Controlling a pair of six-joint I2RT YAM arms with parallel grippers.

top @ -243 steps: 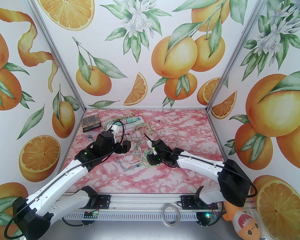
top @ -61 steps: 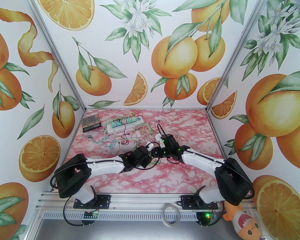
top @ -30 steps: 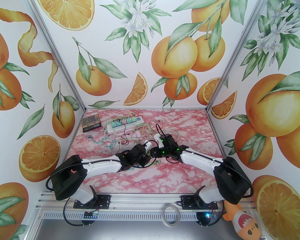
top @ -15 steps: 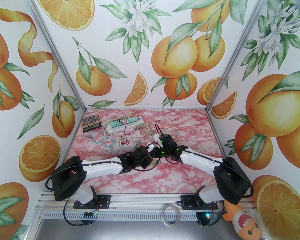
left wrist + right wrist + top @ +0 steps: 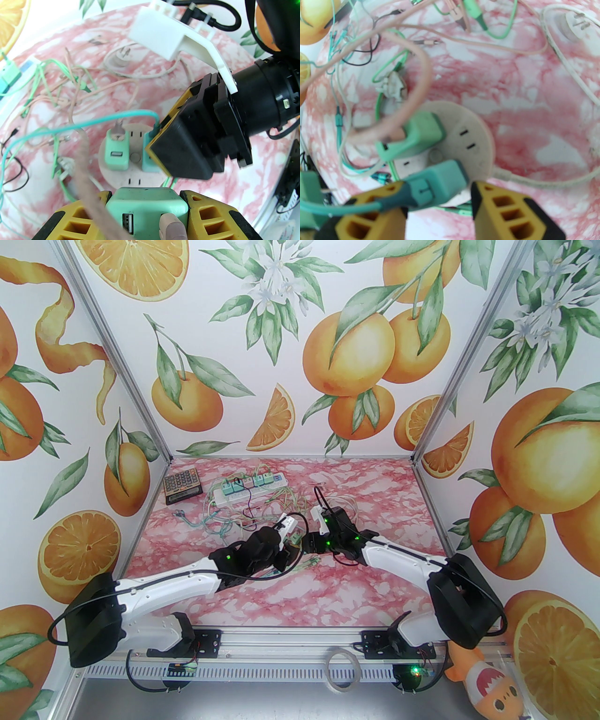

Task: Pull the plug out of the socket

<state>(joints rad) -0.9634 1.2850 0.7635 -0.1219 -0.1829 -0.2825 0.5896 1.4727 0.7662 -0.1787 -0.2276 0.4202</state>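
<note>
Left gripper (image 5: pixel 146 198) clamps mint plug (image 5: pixel 143 207); right gripper (image 5: pixel 438 188), jaws apart, straddles teal plug (image 5: pixel 440 179).

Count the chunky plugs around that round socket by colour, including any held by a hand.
Mint green plug: 2, one in the round socket, one gripped by the left hand
Teal plug: 1, at the right hand
Total: 3
</note>
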